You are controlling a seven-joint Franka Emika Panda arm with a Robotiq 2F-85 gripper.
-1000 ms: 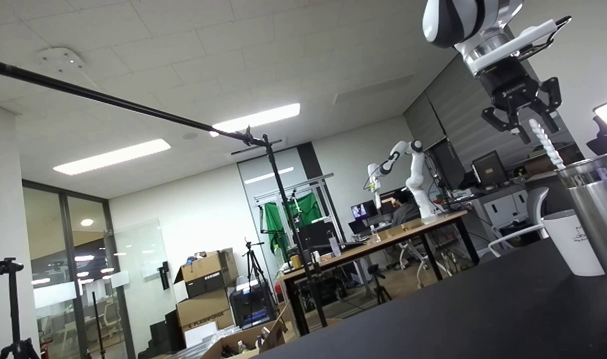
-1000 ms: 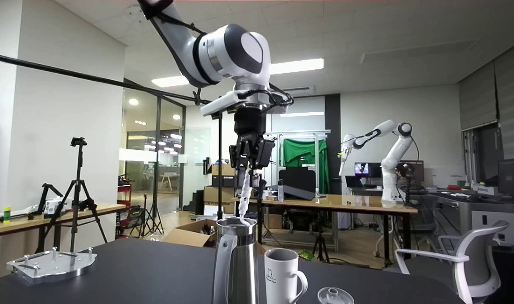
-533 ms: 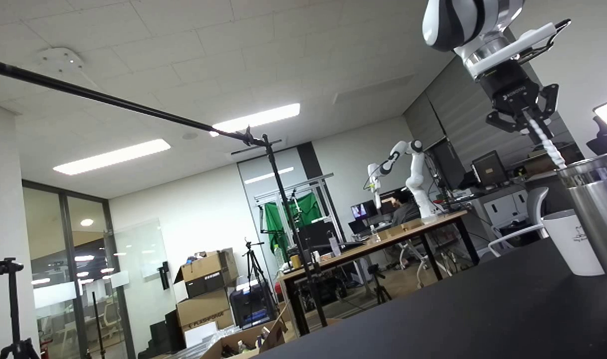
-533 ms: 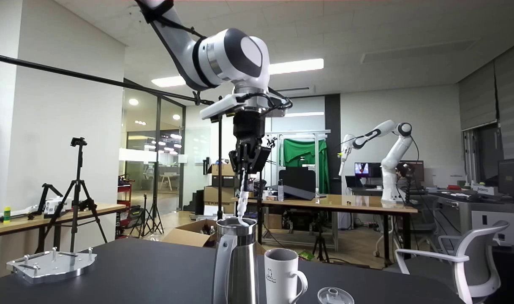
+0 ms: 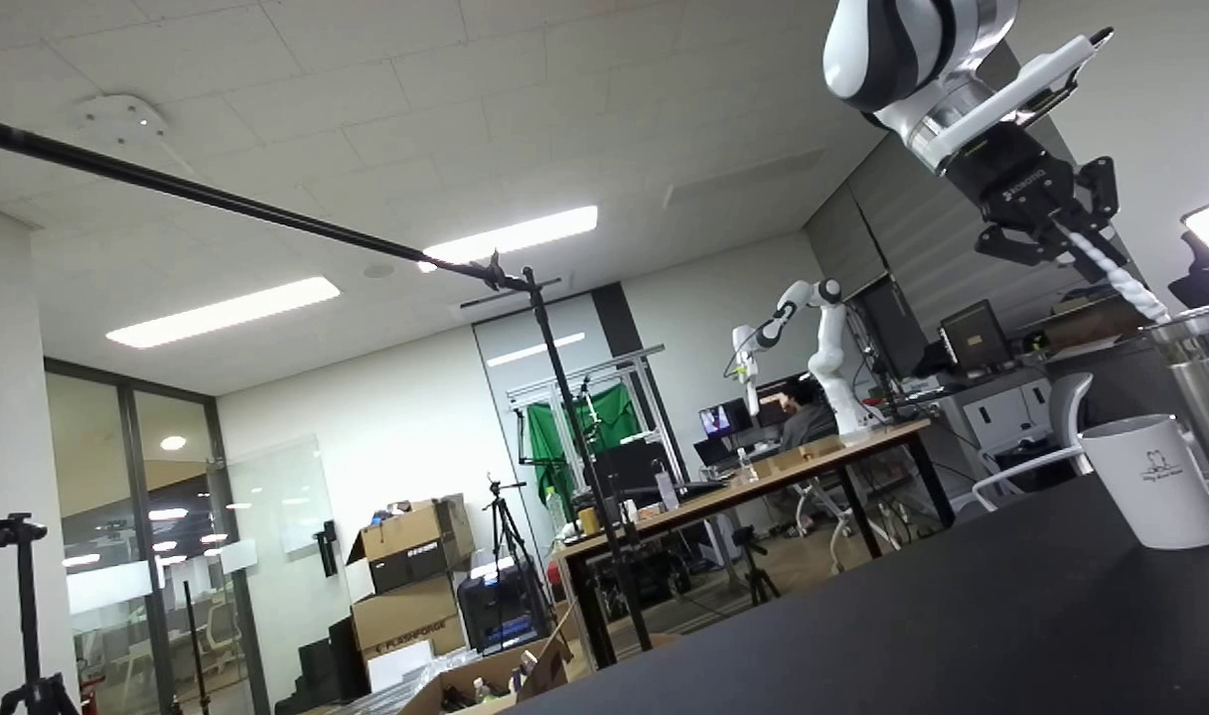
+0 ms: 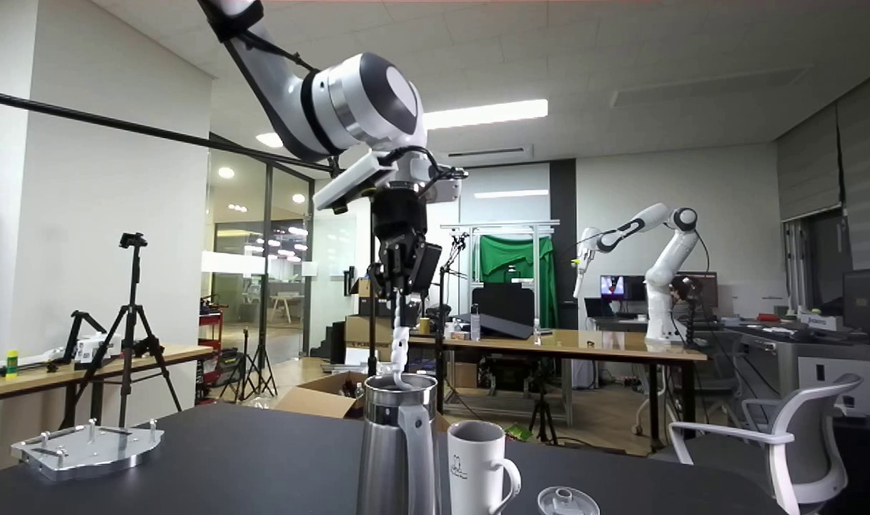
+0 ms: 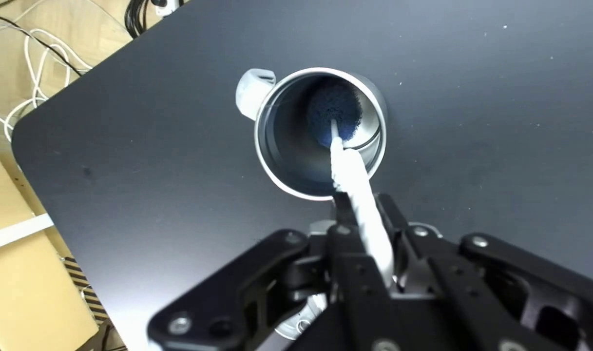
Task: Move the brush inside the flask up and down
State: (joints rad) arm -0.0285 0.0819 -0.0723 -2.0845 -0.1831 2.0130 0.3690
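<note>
Your claw point(image 7: 365, 204) grips the brush point(image 7: 353, 178) by its white handle point(image 6: 401, 345) — the dark head point(image 7: 328, 105) sits inside the steel flask point(image 6: 382, 458) on the desk point(image 6: 256, 454), with a mug point(image 6: 473, 468) just right of the flask in an exterior view.

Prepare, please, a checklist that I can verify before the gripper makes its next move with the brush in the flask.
1. Brush held by the gripper: ok, closed on it.
2. Brush head inside the flask: ok, the wrist view shows it down there, dark blue.
3. White handle in line with the flask: not ok, it slants against the flask in an exterior view.
4. Flask standing flat on the table: cannot tell, no view shows its bottom.
5. Enough room beside the mug: cannot tell, it and the flask look close together.
</note>
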